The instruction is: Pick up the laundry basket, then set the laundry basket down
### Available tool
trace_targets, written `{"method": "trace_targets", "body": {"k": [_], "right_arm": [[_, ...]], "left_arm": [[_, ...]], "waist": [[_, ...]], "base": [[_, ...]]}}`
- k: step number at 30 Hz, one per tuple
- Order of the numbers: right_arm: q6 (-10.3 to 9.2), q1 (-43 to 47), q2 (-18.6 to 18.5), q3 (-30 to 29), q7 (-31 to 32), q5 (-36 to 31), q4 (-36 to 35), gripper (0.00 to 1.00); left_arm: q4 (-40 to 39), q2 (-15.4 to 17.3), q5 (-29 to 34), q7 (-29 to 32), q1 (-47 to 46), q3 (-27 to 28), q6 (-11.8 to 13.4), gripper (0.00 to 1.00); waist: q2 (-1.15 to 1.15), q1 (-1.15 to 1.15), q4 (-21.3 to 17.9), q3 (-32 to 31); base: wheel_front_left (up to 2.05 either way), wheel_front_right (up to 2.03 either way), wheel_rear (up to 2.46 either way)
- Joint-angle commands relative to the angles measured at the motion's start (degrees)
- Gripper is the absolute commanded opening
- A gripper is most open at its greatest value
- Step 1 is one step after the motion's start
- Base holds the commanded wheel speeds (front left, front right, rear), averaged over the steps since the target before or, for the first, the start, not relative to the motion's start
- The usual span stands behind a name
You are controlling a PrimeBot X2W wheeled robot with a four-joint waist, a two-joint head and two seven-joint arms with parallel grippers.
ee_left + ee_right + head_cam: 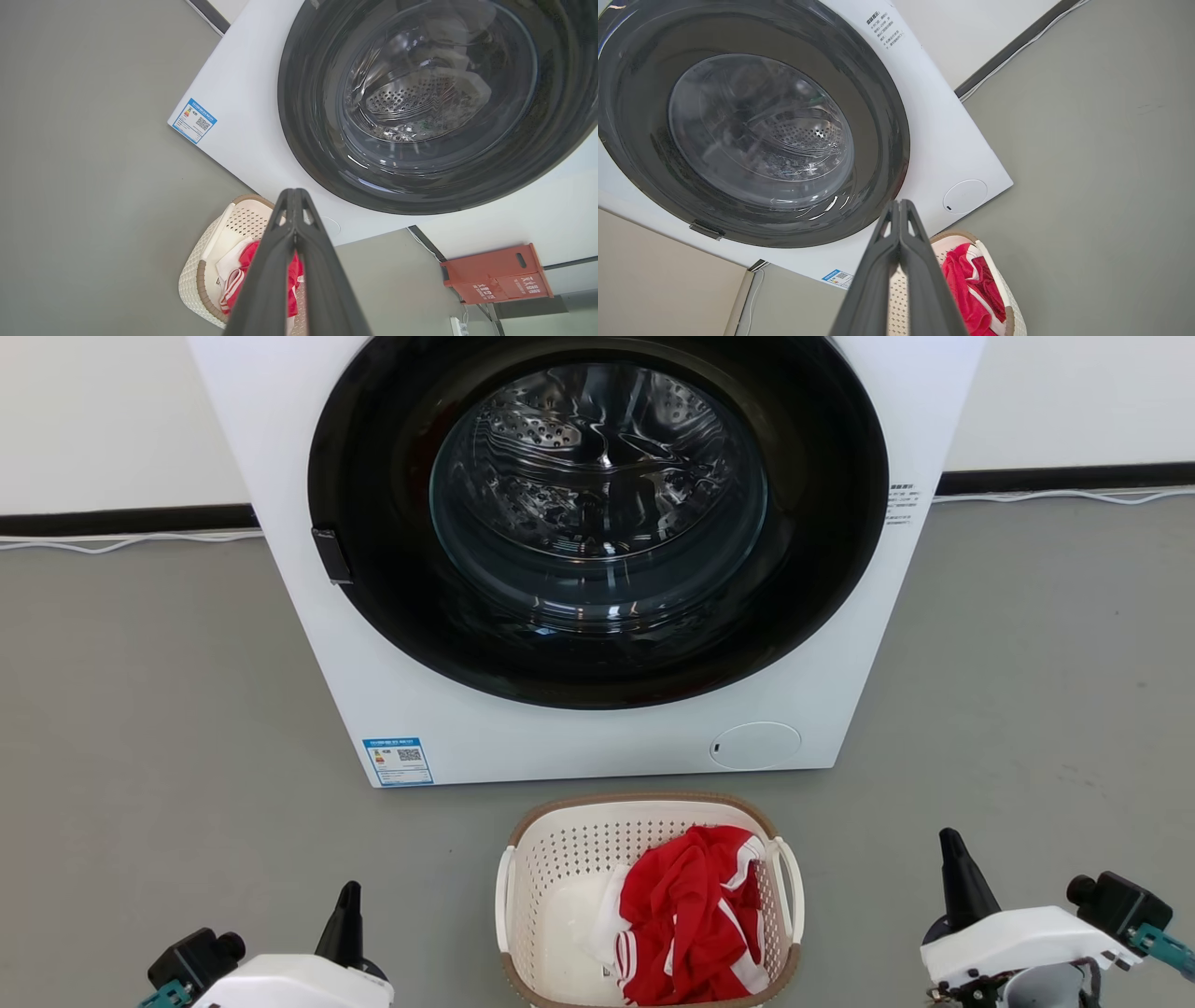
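Left gripper point(349, 892) mine, fingers together, empty; right gripper point(950, 838) also together, empty. Laundry basket point(569, 854) stands on floor point(187, 709) between both my grippers, apart from them, near front of washing machine point(607, 756); red cloth point(691, 915) inside.

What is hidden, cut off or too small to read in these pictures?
- The laundry basket: partly behind the left gripper, left wrist view.
- Its floor: partly hidden under the red garment, head view.
- The blue label on the washing machine: print too small, head view.
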Motion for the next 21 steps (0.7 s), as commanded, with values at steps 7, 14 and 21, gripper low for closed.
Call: {"method": "trace_targets", "body": {"k": [7,14,21], "right_arm": [[0.20,-0.8,-0.2,-0.1,1.7,6.1,-3.2,0.00],[0.23,-0.6,-0.2,-0.3,2.8,11.1,-4.4,0.00],[0.25,-0.4,-0.2,-0.6,4.0,16.0,-5.6,0.00]], "left_arm": [[-2.7,0.4,-4.9,1.3,-2.3,1.8,-1.2,0.00],[-3.6,0.4,-8.8,2.5,-2.4,2.4,-1.7,0.00],[-4.5,0.4,-12.7,3.6,-2.5,3.1,-2.3,0.00]], "waist": [[0.00,-0.01,0.2,0.1],[0.00,-0.01,0.4,0.1],[0.00,-0.01,0.6,0.2]], "base": [[0.00,0.00,0.00],[0.00,0.00,0.00],[0.00,0.00,0.00]]}}
